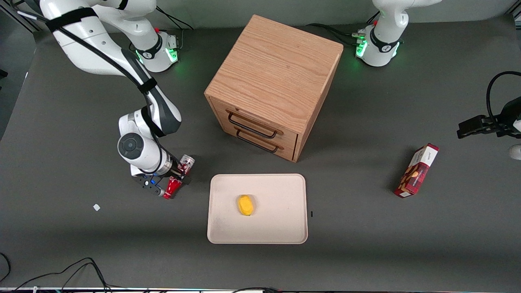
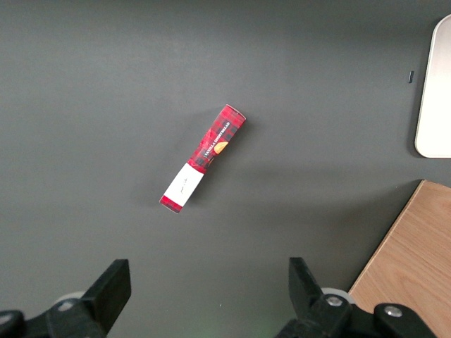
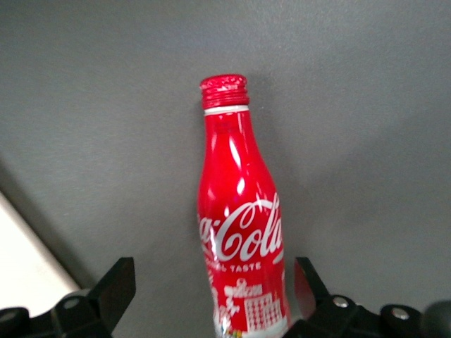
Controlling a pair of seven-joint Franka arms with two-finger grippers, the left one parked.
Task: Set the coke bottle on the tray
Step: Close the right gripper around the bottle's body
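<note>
Gripper (image 1: 176,179) | jaws wide, astride coke bottle (image 3: 242,239), no contact | beside tray (image 1: 220,232)

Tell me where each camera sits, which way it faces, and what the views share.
Front view: above the table's front, looking down on cabinet, tray, both arms and the tool at the coke bottle.
Left wrist view: on the parked arm, facing down at the snack box; its fingers show.
Right wrist view: on the working arm, facing the coke bottle between the open tool's fingers.
Shared: front and left wrist both show the snack box.
</note>
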